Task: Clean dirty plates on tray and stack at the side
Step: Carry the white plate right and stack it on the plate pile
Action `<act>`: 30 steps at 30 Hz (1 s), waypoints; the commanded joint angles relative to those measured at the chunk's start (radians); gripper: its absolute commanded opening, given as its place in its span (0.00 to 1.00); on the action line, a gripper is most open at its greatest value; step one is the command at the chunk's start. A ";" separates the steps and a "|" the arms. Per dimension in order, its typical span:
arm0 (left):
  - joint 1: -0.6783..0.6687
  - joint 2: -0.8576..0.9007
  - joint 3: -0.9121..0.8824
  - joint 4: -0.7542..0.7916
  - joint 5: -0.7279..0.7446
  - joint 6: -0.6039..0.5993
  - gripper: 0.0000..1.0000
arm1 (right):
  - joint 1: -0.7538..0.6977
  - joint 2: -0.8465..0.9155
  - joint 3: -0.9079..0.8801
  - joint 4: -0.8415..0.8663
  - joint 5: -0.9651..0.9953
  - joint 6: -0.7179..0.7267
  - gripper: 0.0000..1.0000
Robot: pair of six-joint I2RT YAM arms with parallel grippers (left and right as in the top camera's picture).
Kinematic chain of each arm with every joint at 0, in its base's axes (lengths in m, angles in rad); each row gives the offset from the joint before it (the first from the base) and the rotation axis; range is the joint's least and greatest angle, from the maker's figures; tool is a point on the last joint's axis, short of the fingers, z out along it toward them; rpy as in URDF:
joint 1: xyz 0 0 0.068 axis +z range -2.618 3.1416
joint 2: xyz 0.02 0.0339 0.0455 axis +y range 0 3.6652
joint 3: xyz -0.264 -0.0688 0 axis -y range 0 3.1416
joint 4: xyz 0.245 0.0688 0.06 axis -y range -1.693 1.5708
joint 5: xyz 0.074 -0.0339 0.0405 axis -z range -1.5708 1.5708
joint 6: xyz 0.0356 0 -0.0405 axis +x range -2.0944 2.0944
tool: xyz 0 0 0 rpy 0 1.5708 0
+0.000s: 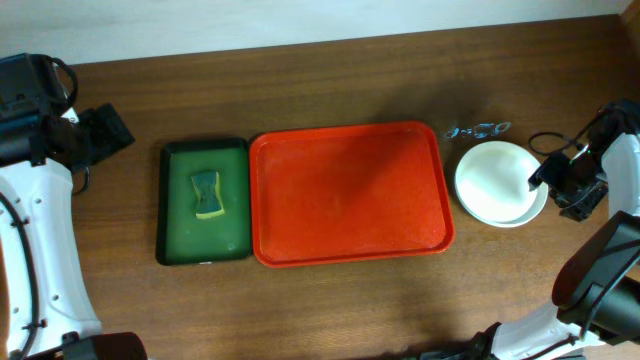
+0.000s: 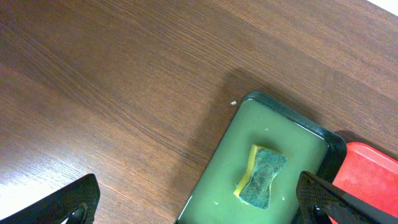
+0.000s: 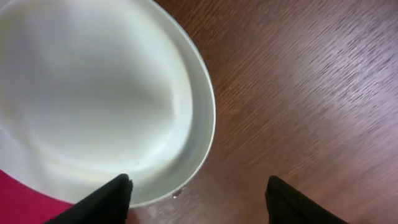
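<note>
**First onlooker:** Where are the plates right now?

**Second onlooker:** Off the tray. The dirty plates [image 1: 500, 182] sit stacked on the wooden tabletop [image 1: 330, 90], just beside the right short edge of the red-orange tray [image 1: 350, 195]. A cream-white plate is on top. A paler rim peeks out beneath it at one side, so the pile is slightly offset. I cannot tell how many lie underneath. The tray itself holds nothing.

**First onlooker:** And the arms?

**Second onlooker:** The right fingers [image 3: 102, 202] are spread and pinch nothing, with the plate rim just ahead of them. The left fingers [image 2: 68, 202] are spread wide too, over bare wood near the dark green tray [image 1: 178, 230]. A yellow-and-green sponge [image 1: 207, 194] lies in the middle of it.

**First onlooker:** What could go wrong from here?

**Second onlooker:** I reckon the risk is in the right arm leaving. One finger is so near the rim that a low or sideways pull-back could hook it and drag the top plate off the offset pile. If the plates are wet, they would slide easily. A small glinting thing [image 1: 478, 130] also lies near the stack, and a shoved plate could strike it.
</note>
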 commanded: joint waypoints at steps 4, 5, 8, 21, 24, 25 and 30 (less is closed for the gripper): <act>0.003 -0.008 0.010 -0.001 -0.007 -0.010 0.99 | 0.006 -0.026 -0.007 -0.126 -0.065 -0.035 0.64; 0.003 -0.008 0.010 -0.001 -0.007 -0.010 0.99 | 0.007 -0.026 -0.007 -0.150 -0.107 -0.035 0.64; 0.003 -0.008 0.010 -0.001 -0.007 -0.010 0.99 | 0.039 -0.026 -0.007 -0.190 -0.260 -0.153 0.61; 0.003 -0.008 0.010 -0.001 -0.006 -0.010 0.99 | 0.520 -0.026 -0.007 -0.063 -0.298 -0.196 0.98; 0.003 -0.008 0.010 -0.001 -0.006 -0.010 0.99 | 0.582 -0.026 -0.007 -0.062 -0.298 -0.196 0.98; 0.003 -0.008 0.010 -0.001 -0.007 -0.010 0.99 | 0.597 -0.026 -0.007 -0.062 -0.298 -0.196 0.98; 0.003 -0.008 0.010 -0.001 -0.007 -0.010 0.99 | 0.614 -0.026 -0.007 -0.062 -0.298 -0.196 0.98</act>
